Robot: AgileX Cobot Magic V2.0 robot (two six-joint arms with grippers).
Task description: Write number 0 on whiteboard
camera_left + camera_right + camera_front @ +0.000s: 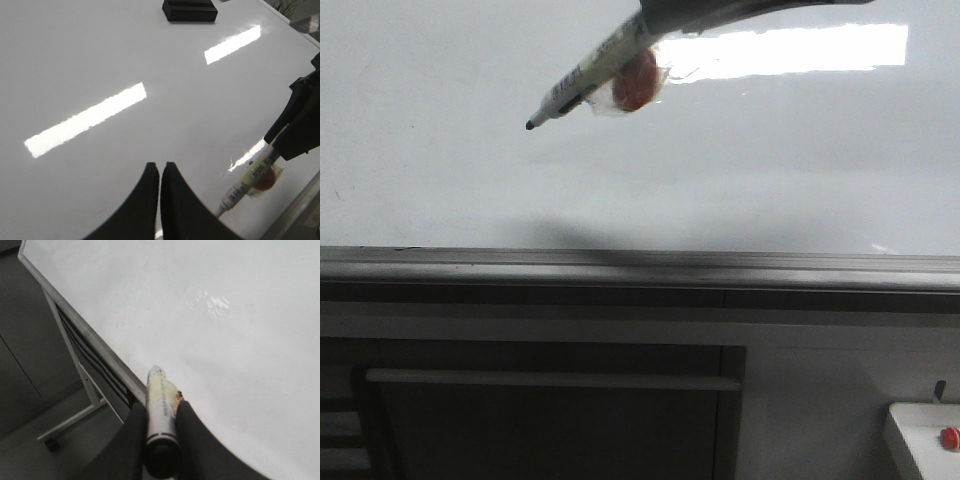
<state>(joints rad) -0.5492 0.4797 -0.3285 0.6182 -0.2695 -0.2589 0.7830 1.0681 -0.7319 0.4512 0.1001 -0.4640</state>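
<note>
Glossy white whiteboard (440, 180) with a grey metal ledge (620, 265) fills our front view, blank, no 0 on it. Our right gripper (161, 415) clamps a white marker with a black tip (582, 80) at upper centre. Our left gripper (160, 172) sits nearly closed, empty.

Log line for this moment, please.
right gripper: shut on marker | tip off whiteboard | no 0 drawn | left gripper: shut, empty

It looks like an office or lab room. A large glossy whiteboard (440, 180) stands on a wheeled metal stand (75, 405). Bare grey floor (30, 455) lies under the whiteboard.
</note>
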